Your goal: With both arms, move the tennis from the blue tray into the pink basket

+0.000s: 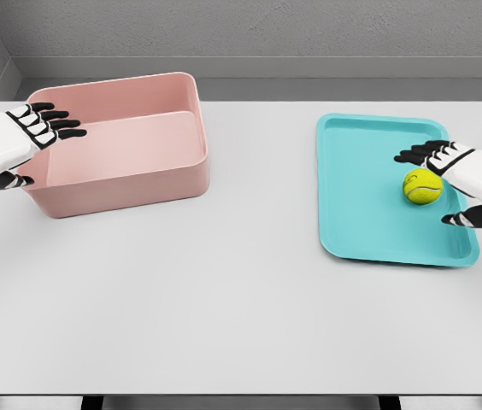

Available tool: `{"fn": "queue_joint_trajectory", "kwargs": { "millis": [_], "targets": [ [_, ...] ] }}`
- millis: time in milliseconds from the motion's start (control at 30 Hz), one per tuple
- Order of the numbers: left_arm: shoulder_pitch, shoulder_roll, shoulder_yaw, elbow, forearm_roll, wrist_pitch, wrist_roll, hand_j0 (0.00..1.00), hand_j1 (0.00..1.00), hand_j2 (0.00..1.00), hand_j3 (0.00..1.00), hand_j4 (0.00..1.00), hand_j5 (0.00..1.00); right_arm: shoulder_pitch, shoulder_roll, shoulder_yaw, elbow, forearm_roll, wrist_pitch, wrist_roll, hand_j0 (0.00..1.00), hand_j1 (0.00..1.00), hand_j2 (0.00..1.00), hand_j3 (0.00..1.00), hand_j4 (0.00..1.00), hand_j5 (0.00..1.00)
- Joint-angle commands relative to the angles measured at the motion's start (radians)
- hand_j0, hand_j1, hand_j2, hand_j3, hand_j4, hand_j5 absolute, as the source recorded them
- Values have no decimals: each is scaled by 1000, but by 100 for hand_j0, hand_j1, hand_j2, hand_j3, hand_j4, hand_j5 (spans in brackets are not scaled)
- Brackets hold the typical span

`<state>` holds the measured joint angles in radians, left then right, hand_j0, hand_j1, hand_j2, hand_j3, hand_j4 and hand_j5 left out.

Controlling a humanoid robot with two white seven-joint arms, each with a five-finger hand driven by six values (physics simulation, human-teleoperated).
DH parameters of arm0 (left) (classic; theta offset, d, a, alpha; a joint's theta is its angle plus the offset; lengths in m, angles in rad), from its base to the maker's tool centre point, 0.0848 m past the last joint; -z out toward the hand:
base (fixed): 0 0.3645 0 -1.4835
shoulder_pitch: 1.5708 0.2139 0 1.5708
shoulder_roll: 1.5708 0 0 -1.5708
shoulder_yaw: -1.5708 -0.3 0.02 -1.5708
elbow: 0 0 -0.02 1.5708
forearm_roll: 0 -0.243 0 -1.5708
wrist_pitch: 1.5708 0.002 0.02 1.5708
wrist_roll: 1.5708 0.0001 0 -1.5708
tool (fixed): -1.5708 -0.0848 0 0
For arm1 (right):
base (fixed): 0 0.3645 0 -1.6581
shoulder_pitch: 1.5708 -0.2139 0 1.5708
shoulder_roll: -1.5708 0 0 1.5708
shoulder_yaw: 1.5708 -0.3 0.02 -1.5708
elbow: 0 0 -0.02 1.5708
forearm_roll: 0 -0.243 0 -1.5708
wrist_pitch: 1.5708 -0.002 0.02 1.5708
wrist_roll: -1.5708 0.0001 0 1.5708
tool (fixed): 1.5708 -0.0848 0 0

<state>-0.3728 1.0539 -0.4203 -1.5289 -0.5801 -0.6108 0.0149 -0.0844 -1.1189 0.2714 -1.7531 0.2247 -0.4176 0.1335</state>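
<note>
The left robot hand point(19, 141) hangs with fingers spread over the left end of the pink basket point(130, 175), near the bench's point(224, 316) far left corner. The ball point(422, 185) lies on the blue tray point(369, 213) near the right edge. The right robot hand point(467, 184) is open just beside it.

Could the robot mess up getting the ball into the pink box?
Maybe. The tennis ball is round and lies loose on the smooth blue tray, so the open right hand beside it might nudge it rolling away. The pink basket is far across the table near the left hand, so a handover could drop it.
</note>
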Motion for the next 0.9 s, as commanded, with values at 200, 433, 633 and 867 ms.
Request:
{"fn": "queue_joint_trajectory", "kwargs": {
  "millis": [200,433,633,867],
  "targets": [
    [0,1,-2,-4,6,0,0,100,100,100,100,100,100,-37,2,3,0,-10,88,89,100,100,100,100,100,100],
    [0,1,-3,-4,6,0,0,100,100,100,100,100,100,-152,42,26,1,-12,387,477,100,100,100,100,100,100],
    [0,0,-5,-5,5,0,0,100,100,100,100,100,100,-359,106,235,10,-15,514,477,100,100,100,100,100,100],
    [-2,-2,-6,-7,6,0,0,100,100,100,100,100,100,-449,139,284,32,-15,731,477,100,100,100,100,100,100]
  ]
}}
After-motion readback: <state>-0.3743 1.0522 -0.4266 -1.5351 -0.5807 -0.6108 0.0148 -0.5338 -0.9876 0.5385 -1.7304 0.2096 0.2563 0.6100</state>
